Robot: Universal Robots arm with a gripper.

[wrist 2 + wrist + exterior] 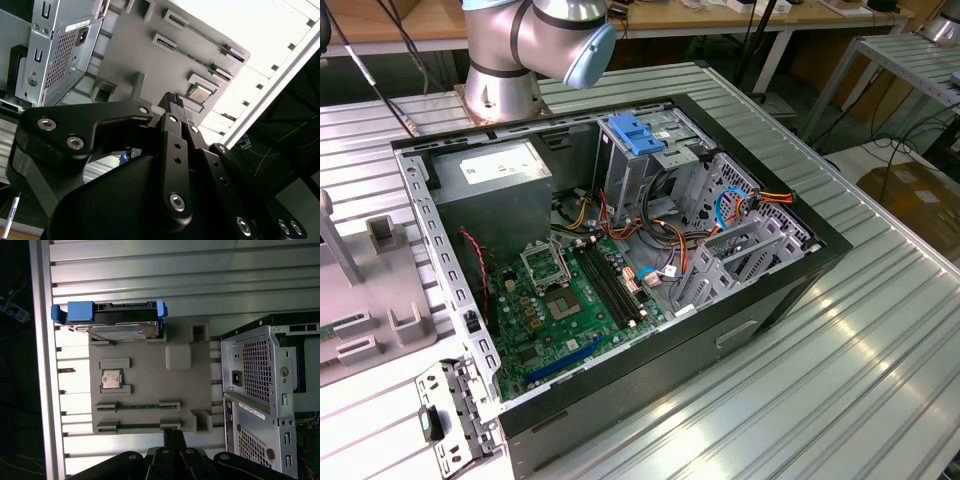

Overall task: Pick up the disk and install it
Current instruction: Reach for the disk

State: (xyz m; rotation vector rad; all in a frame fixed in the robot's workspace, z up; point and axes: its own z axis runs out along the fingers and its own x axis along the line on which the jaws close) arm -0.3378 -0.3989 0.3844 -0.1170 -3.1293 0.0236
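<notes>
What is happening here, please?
A robot arm is set to install a disk into the open computer case. The disk is not picked up yet: it sits in a grey holder plate beside the case. The tool hangs over the plate's other end, apart from the disk.

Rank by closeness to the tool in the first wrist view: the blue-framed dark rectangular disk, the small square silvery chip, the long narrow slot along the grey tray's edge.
1. Long narrow slot, at the grey tray's edge beside the tool.
2. Small square silvery chip, seated mid-tray.
3. Blue-framed dark rectangular disk, on the tray's opposite edge.
</notes>
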